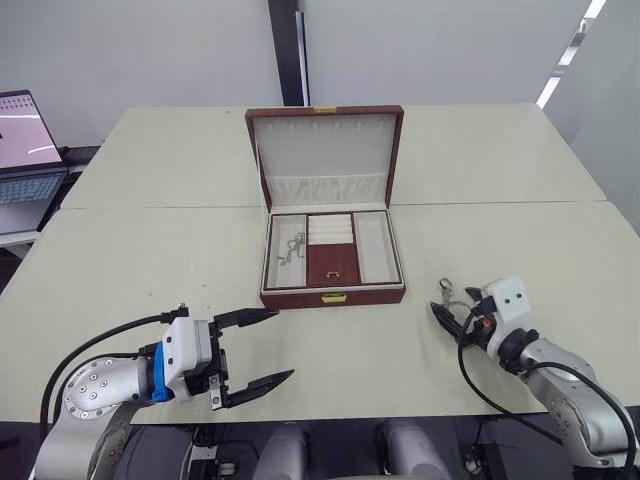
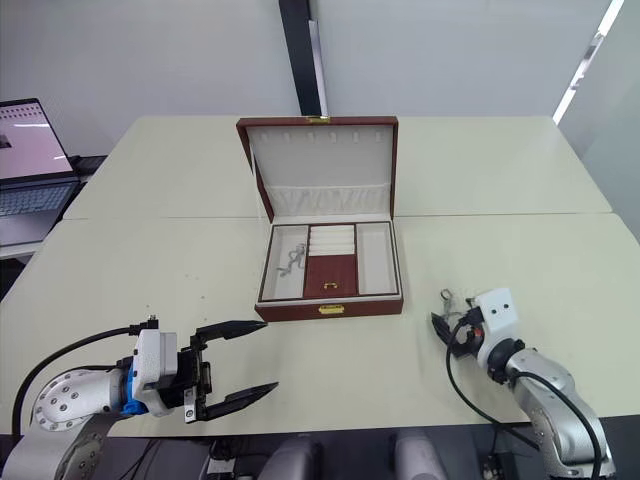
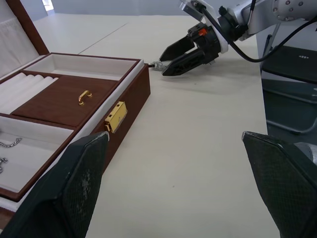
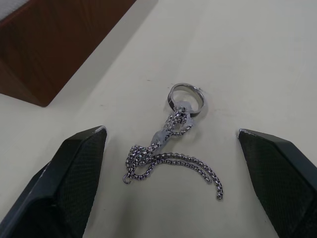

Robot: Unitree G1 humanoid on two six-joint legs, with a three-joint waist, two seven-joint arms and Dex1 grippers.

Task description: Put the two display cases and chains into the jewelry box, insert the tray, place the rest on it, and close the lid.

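Your jewelry box sits open at the middle of the counter, its lid standing upright behind it with the cream lining facing you. The tray is already seated inside the box, brown centre panel and gold pull toward the front clasp. One chain lies in the tray's section on the box's left side. A second chain, tangled with a silver ring at one end, rests on the counter just off the box's front right corner. Your right claw is down at that chain with its fingers spread wide to either side of it, not touching it. Your left claw hovers in front of the box's front left corner, fingers also spread apart and holding nothing.
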